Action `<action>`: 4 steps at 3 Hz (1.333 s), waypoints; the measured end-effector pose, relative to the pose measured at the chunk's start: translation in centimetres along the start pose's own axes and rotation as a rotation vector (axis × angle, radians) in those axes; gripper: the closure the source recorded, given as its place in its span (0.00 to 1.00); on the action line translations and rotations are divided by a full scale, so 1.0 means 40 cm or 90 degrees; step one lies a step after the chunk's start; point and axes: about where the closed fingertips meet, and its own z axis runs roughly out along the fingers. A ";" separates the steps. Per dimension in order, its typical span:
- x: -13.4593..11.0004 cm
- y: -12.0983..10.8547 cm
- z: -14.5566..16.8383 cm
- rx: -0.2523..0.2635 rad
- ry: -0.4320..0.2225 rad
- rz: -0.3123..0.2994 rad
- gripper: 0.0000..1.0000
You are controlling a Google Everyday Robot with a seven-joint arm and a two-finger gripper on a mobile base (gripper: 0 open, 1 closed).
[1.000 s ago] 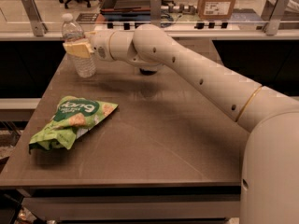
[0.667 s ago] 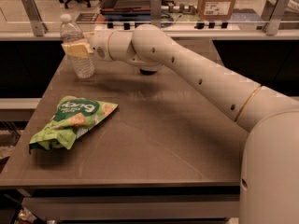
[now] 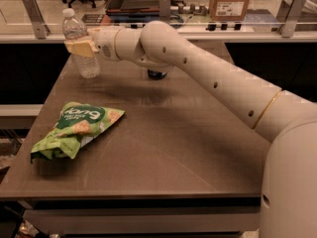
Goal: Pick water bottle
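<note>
Camera view has the gripper (image 3: 80,47) at the far, picture-left corner of the table (image 3: 163,148), level with the upper-middle of the bottle (image 3: 85,63). Its tan tip lies across the bottle's near side, so the bottle is right at the jaws, not ahead of them or off to one side. The jaws are clamped on it.

The bottle is held just off the table, long axis upright, white cap above the gripper and ribbed lower body below it. The jaws cross that axis roughly at right angles. I judge that the coming move is more of the straight lift, provided the hold is firm. This rig has only the one arm (image 3: 208,78), which reaches in from picture-right.

Just behind the arm, a dark can (image 3: 157,74) sits well apart from the bottle. A green bag (image 3: 77,130) lies nearer the camera, with white lettering I cannot read with confidence. Beyond the table, a cardboard box (image 3: 229,4) carries a white label too small to read. No writing is legible on the bottle.
</note>
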 end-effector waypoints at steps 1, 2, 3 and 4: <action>-0.069 0.005 -0.035 0.020 -0.016 -0.037 1.00; -0.140 0.002 -0.071 0.038 -0.033 -0.070 1.00; -0.203 0.003 -0.099 0.048 -0.049 -0.102 1.00; -0.257 0.006 -0.119 0.056 -0.058 -0.132 1.00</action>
